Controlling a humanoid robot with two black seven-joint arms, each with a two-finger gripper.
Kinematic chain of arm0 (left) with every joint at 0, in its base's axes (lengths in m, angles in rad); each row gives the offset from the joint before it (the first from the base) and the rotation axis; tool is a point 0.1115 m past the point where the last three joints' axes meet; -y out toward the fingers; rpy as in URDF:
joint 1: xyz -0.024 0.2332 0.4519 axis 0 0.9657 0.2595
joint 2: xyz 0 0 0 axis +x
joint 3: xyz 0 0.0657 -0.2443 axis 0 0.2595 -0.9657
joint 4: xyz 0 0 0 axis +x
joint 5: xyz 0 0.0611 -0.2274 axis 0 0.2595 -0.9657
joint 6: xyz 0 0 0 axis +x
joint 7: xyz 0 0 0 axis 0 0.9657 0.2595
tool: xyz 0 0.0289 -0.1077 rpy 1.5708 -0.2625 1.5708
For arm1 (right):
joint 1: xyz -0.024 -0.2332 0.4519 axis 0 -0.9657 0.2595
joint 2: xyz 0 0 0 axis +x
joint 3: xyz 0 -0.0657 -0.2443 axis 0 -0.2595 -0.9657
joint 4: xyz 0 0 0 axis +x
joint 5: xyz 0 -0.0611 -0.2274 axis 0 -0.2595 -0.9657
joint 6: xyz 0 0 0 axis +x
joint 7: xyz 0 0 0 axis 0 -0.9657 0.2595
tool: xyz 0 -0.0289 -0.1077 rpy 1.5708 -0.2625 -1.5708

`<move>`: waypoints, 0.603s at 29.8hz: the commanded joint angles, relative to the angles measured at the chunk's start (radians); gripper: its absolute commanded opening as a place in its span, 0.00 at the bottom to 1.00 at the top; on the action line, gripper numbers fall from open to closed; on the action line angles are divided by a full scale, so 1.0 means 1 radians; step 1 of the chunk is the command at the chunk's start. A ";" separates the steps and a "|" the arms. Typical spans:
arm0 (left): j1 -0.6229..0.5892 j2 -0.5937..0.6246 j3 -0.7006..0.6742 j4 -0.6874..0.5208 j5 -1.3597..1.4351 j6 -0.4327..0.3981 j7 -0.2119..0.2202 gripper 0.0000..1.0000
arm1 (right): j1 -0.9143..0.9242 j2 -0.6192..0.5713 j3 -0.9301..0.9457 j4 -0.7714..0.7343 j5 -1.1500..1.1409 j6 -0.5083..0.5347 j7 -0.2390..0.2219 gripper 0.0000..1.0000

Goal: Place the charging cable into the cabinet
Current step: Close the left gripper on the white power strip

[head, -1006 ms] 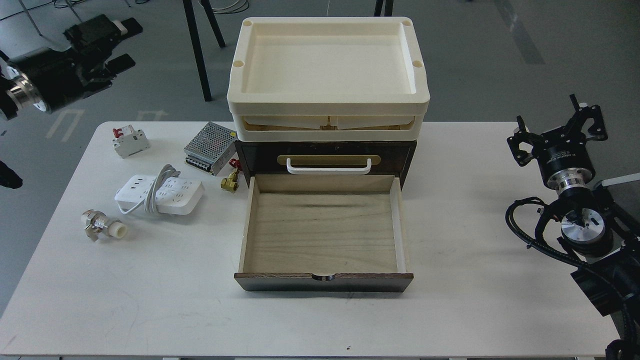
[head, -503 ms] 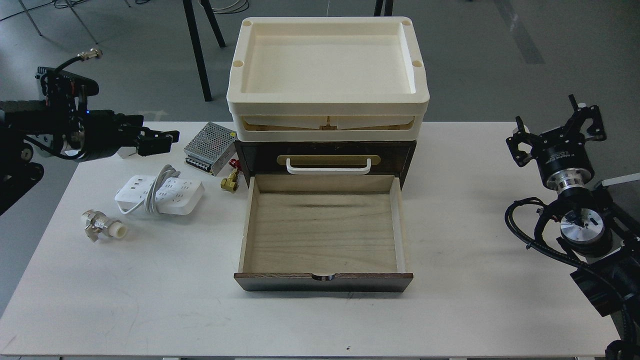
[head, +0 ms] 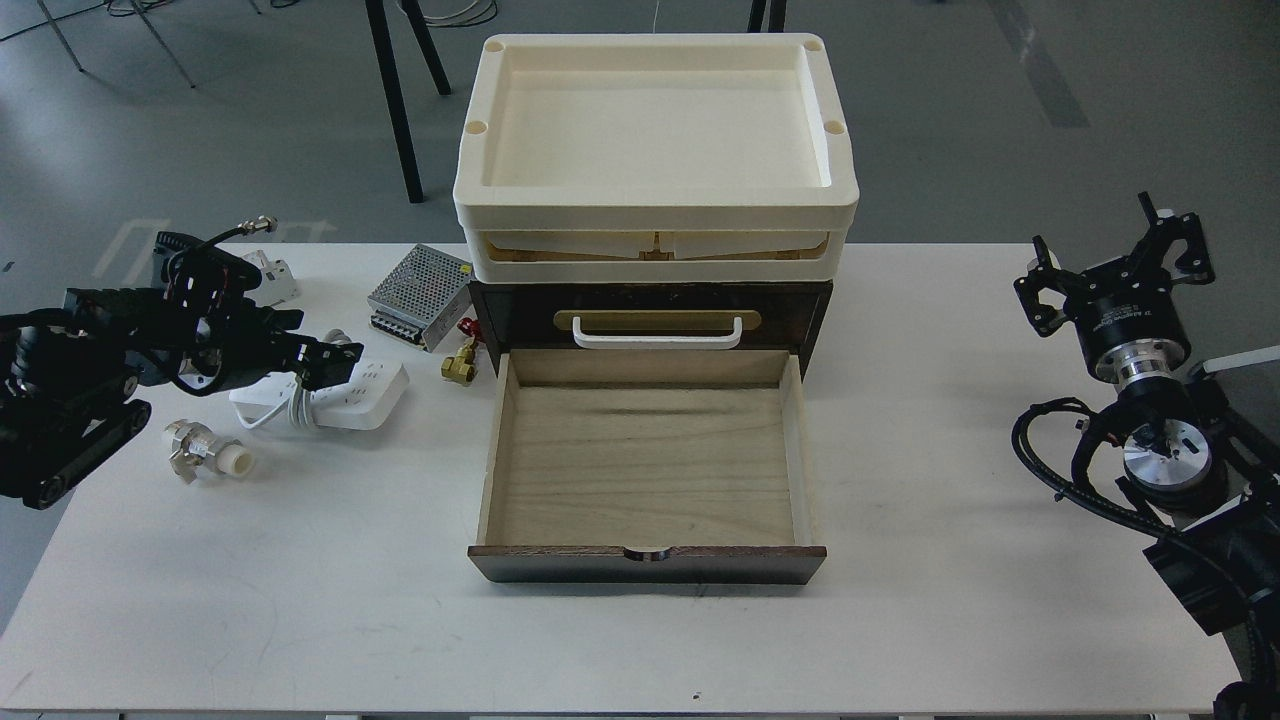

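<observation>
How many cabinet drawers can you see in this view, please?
2. The lower drawer of the cabinet is pulled fully open and looks empty. The upper drawer, with a white handle, is shut just above it. Others may be hidden.

Left arm extends in from the left, low; left claw (head: 335,358) state indeterminate. Right arm is raised at right; right claw (head: 1112,262) fingers spread.

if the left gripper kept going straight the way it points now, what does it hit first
Most likely the charging cable. The left gripper points rightward and steeply down, its tips already over the strip's near edge. Past that lies the small brass valve, then the cabinet. Its height above the strip is unclear from this view.
</observation>
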State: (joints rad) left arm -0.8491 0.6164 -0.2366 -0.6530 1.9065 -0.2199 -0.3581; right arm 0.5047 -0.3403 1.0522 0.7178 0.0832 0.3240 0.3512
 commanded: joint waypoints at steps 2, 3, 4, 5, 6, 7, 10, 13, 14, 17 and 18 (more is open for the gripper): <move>0.025 -0.029 0.002 0.062 -0.015 0.010 0.001 0.56 | 0.002 0.001 0.000 0.000 0.001 0.000 0.000 1.00; 0.027 -0.030 0.002 0.072 -0.015 0.008 0.001 0.48 | 0.002 0.001 0.000 0.000 0.001 -0.002 0.000 1.00; 0.028 -0.030 0.002 0.078 -0.015 0.005 0.002 0.40 | 0.002 0.001 0.000 0.000 0.001 -0.002 0.000 1.00; 0.028 -0.030 0.002 0.079 -0.017 0.002 0.002 0.35 | 0.002 0.003 0.000 0.000 0.001 -0.002 0.000 1.00; 0.030 -0.029 0.002 0.079 -0.015 0.001 0.002 0.33 | 0.002 0.003 0.002 0.000 0.001 -0.002 0.000 1.00; 0.035 -0.029 0.002 0.079 -0.015 0.001 0.001 0.33 | 0.002 0.003 0.002 0.000 0.001 -0.002 0.000 1.00; 0.042 -0.029 0.002 0.079 -0.015 0.001 0.001 0.32 | 0.002 0.003 0.002 0.000 0.001 -0.002 0.000 1.00; 0.044 -0.029 0.000 0.078 -0.015 -0.003 -0.001 0.20 | 0.002 0.004 0.002 0.000 0.001 -0.002 0.000 1.00; 0.044 -0.029 0.000 0.076 -0.015 -0.003 -0.001 0.15 | 0.002 0.004 0.002 0.000 0.000 -0.003 0.000 1.00; 0.039 -0.030 0.000 0.070 -0.015 -0.007 -0.002 0.10 | 0.002 0.004 0.002 0.000 0.001 -0.003 0.000 1.00; 0.033 -0.029 0.000 0.069 -0.015 -0.007 -0.007 0.09 | 0.002 0.004 0.002 -0.001 0.000 -0.003 0.000 1.00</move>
State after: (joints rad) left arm -0.8058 0.5874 -0.2357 -0.5793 1.8911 -0.2251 -0.3590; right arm 0.5063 -0.3359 1.0539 0.7178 0.0841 0.3209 0.3512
